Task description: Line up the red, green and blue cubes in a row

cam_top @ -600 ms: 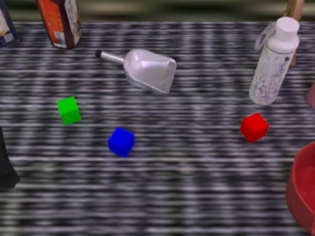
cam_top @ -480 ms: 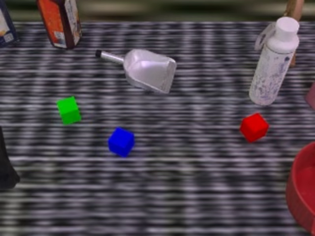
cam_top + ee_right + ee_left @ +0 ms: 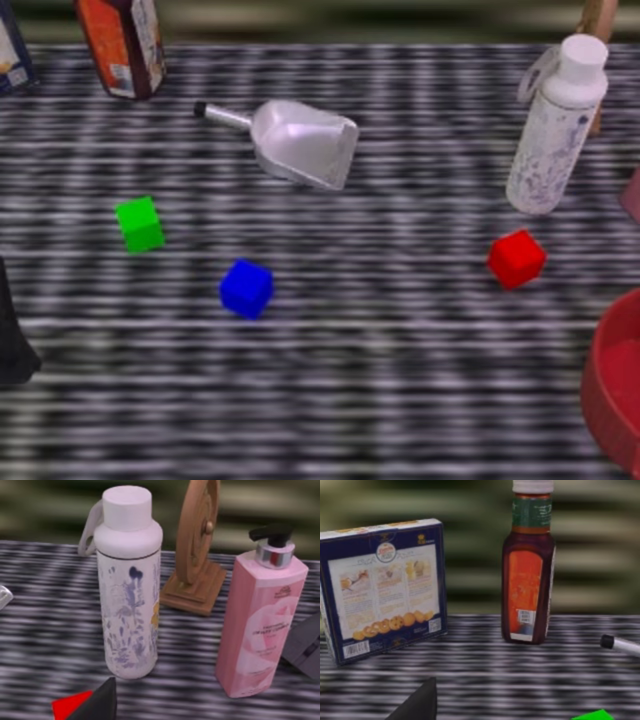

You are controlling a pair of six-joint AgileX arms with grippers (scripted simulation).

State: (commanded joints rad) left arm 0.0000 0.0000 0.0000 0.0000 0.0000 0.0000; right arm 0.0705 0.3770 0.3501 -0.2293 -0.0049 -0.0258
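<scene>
Top view: striped table (image 3: 400, 400); neither tool's state can be told.

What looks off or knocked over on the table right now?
Only the silver scoop lies on its side near the table's far edge. The white bottle and sauce bottle stand upright. The green cube, blue cube and red cube sit scattered, nothing spilled.

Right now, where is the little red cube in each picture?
Top view: the red cube sits on the table's right side, just below the white bottle.
Left wrist view: not in it.
Right wrist view: only a red corner shows at the picture's edge, near the bottle's base.
Shared landmark: the white bottle appears in the top and right wrist views.
</scene>
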